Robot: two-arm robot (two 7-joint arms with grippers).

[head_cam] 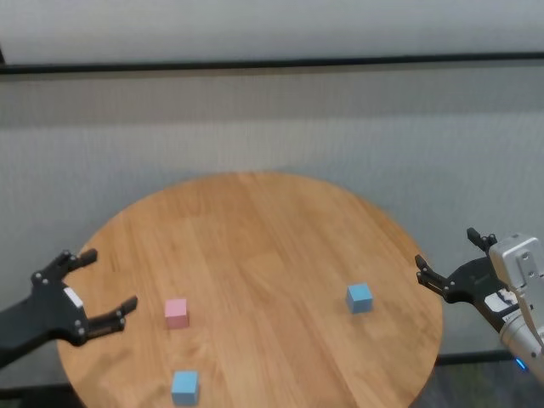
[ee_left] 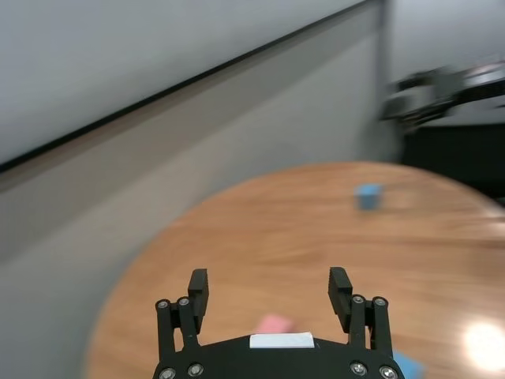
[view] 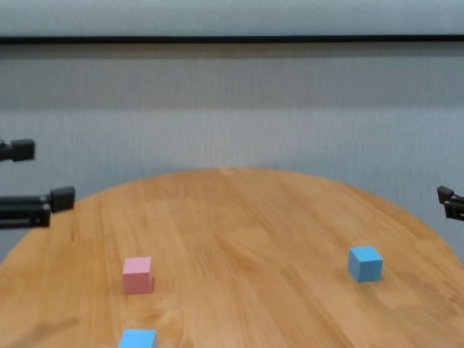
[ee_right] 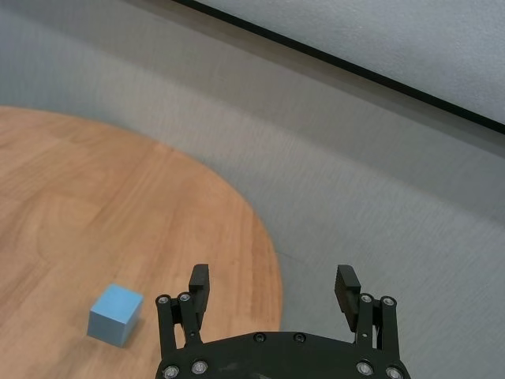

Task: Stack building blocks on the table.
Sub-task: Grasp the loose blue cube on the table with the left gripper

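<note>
three little blocks sit apart on the table: a pink block, a blue block near the front edge, and another blue block on the right. the left gripper and right gripper hover with fingers wide apart, holding nothing. the blocks look light and hard; pinch two flat sides.

A pale grey wall fills the background behind everything, its lower part showing a fine, even texture. A thin dark stripe runs level across it, with a smoother, lighter band above. The same stripe crosses the wall on a slant in the right wrist view. Low at the right in the head view, a strip of dark floor shows beneath the wall
</note>
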